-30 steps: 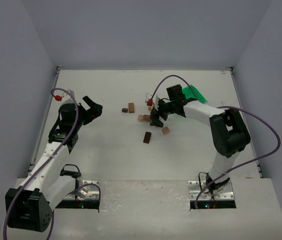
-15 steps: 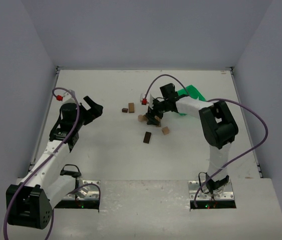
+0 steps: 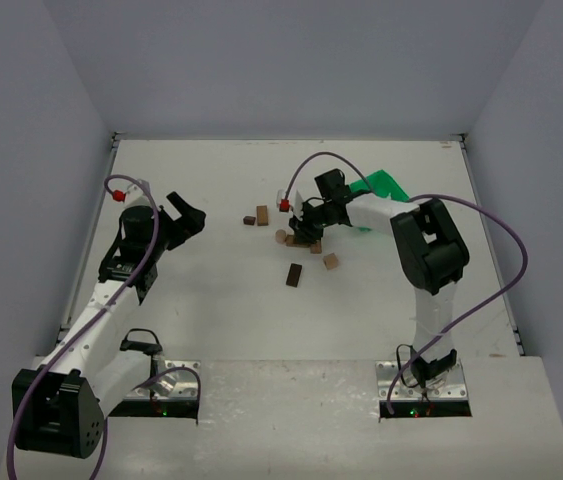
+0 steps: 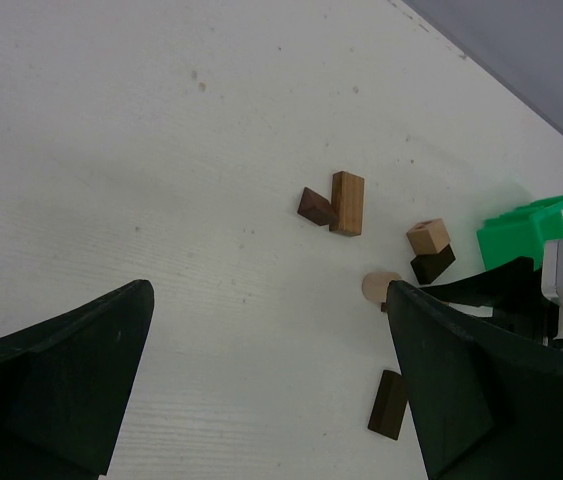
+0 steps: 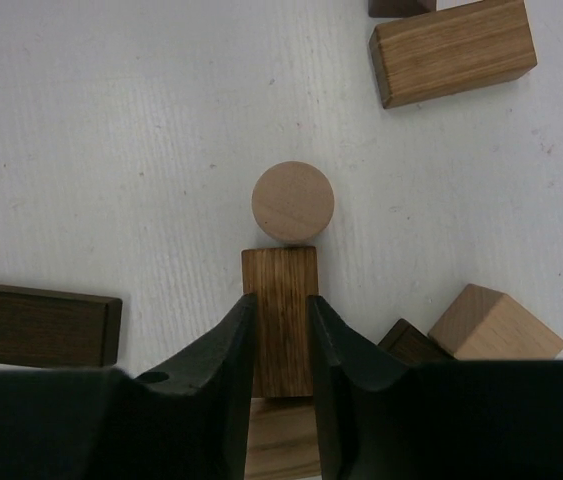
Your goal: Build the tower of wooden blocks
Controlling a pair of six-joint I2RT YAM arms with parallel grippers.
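Observation:
The wood block tower is not standing; its blocks lie loose mid-table. My right gripper [image 5: 279,305] is closing just above a mid-brown rectangular block [image 5: 279,290], its fingers over the block's top. A tan cylinder [image 5: 293,202] touches that block's far end, and another tan block [image 5: 281,440] lies under its near end. In the top view the right gripper [image 3: 306,232] sits low over this cluster, beside the cylinder [image 3: 281,237]. My left gripper [image 3: 189,215] hovers open far to the left, with nothing between its fingers [image 4: 71,380].
A dark brown block [image 5: 41,325] lies left of the mid-brown one, a light cube [image 5: 491,325] and a dark piece [image 5: 411,345] to its right. A tan block [image 3: 262,215] and dark wedge [image 3: 249,220] lie apart. The green bin [image 3: 386,185] is behind the right arm.
The right gripper swung left and down onto the block cluster, and its jaws closed most of the way from wide open just above the mid-brown block. The left arm stayed put.

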